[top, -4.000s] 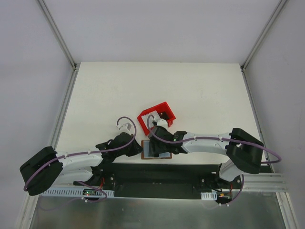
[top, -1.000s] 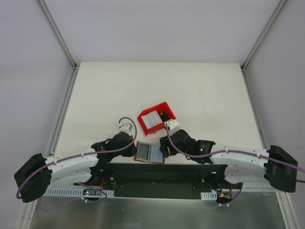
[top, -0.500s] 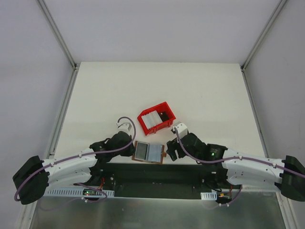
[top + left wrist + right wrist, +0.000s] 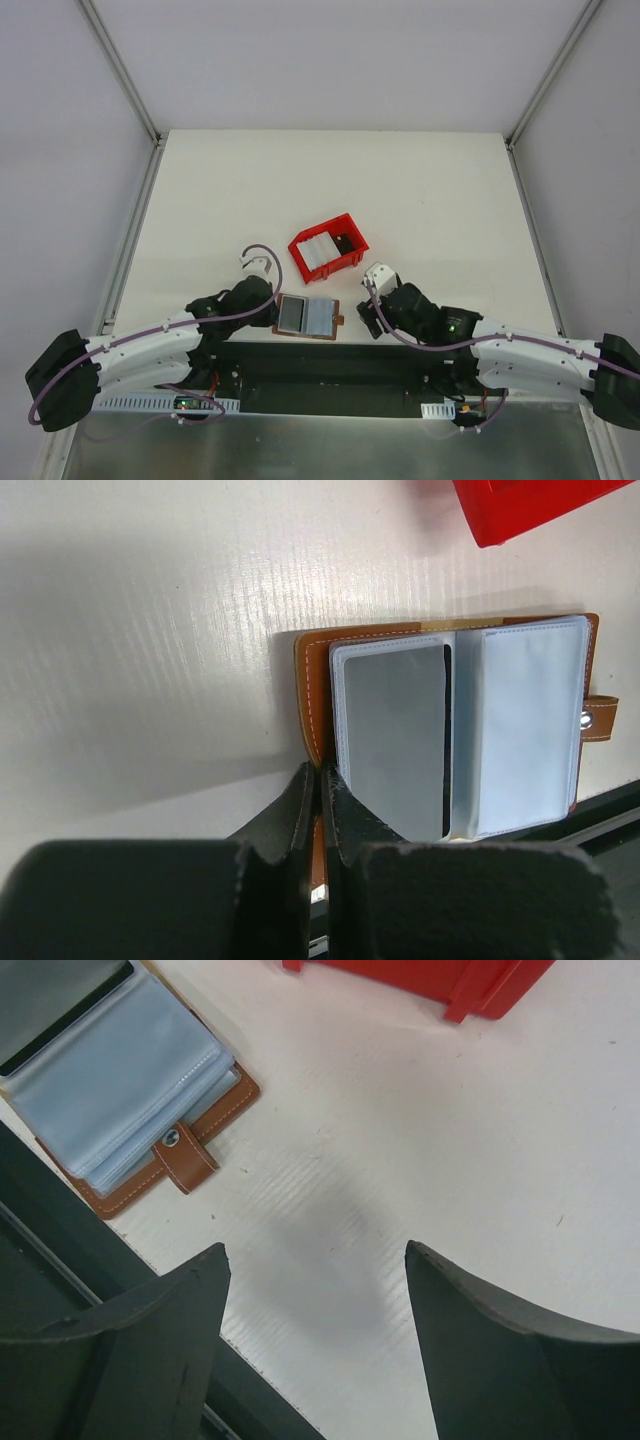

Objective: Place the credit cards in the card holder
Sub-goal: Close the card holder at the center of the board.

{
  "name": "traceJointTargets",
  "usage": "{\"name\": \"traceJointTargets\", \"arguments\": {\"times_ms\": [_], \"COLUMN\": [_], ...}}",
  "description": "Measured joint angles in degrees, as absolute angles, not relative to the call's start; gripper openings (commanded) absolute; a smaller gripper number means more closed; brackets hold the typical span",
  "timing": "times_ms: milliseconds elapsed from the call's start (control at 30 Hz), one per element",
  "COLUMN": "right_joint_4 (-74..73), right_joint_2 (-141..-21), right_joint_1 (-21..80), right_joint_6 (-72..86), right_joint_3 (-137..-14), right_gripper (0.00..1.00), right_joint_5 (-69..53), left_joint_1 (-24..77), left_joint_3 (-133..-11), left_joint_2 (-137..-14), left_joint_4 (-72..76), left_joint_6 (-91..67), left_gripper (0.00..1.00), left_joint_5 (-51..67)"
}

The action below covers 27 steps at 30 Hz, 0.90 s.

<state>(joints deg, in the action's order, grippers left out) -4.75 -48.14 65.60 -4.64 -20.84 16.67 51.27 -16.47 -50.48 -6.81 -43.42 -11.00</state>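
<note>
Tabletop [image 4: 400,180]: white, carrying all items.

Red tray [image 4: 328,247]: near the tabletop centre, at 1 o'clock from the card holder [image 4: 307,317] and apart from it.

Left tool [image 4: 268,312]: at 9 o'clock of the card holder. The wrist view shows its fingers together, clamped on the holder's brown edge.

Right tool [image 4: 315,1290]: at 3 o'clock of the holder, fingers well apart over bare tabletop, touching nothing.

Card holder: lies open and flat at the near edge of the tabletop, pale sleeves up, its strap [image 4: 190,1165] pointing to 3 o'clock.

Credit cards [image 4: 315,255]: pale ones lie in the tray's 9 o'clock half. One grey card [image 4: 395,740] sits in the holder's 9 o'clock sleeve.
</note>
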Motion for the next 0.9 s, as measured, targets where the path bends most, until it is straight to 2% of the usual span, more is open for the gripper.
{"name": "traceJointTargets", "arguments": {"times_ms": [367,700,900], "right_joint_4": [-1.74,1.61,3.86], "right_joint_2": [-51.35,-68.12,-72.29], "right_joint_1": [62.63,62.65,63.88], "right_joint_6": [-8.16,-14.31,-15.07], "right_joint_3": [-20.34,-28.97,-30.11], "right_gripper": [0.69,0.69,0.70], "right_joint_5": [11.31,2.46,-0.32], "left_joint_1": [51.27,51.20,50.89], "left_joint_3": [-17.67,-18.46,-18.46], "left_joint_2": [-52.77,-53.36,-52.36], "left_joint_4": [-6.83,-7.33,-7.92], "left_joint_6": [-43.42,-42.63,-42.65], "left_gripper": [0.00,0.00,0.00], "left_joint_5": [-12.73,-12.73,-12.71]}}
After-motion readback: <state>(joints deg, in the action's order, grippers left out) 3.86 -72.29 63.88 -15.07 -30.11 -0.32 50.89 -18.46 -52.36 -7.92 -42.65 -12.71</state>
